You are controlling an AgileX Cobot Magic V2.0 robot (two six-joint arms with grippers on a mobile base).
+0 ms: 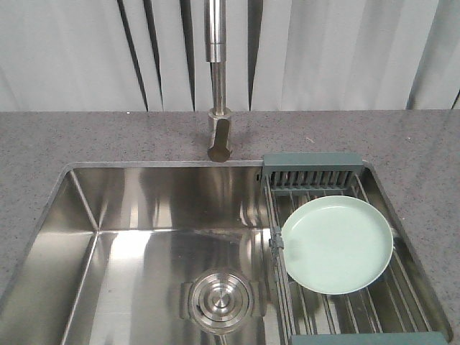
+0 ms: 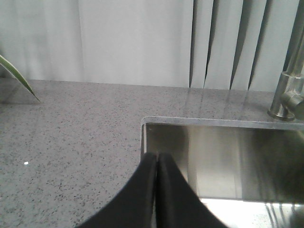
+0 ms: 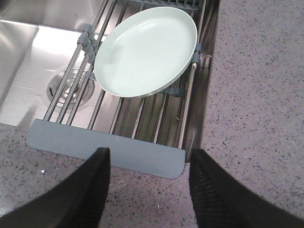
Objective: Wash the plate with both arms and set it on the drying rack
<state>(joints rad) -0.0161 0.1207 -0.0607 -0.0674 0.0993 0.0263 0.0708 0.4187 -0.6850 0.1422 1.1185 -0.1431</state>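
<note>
The plate (image 1: 337,245) is lying flat on the rods of the drying rack (image 1: 313,169), face up and unheld, sitting toward the rack's far, slotted end bar. The rack is spanning the right part of the steel sink (image 1: 144,208), with its plain near end bar (image 3: 104,148) resting on the counter edge. In the right wrist view the right gripper (image 3: 149,183) is hanging above that near bar, its two black fingers (image 3: 92,185) spread well apart with nothing between them, and the plate is lying just beyond them. In the left wrist view the left gripper (image 2: 157,164) is hovering over the sink's near left corner, its fingers pressed together and gripping nothing. The drain (image 1: 220,297) is showing at the bottom of the basin, left of the rack. The faucet (image 1: 218,79) is standing on the grey speckled counter (image 1: 108,140) behind the sink, and pale vertical blinds (image 1: 72,50) are hanging behind it. A green leaf (image 2: 16,76) is poking in at the left edge of the left wrist view.
</note>
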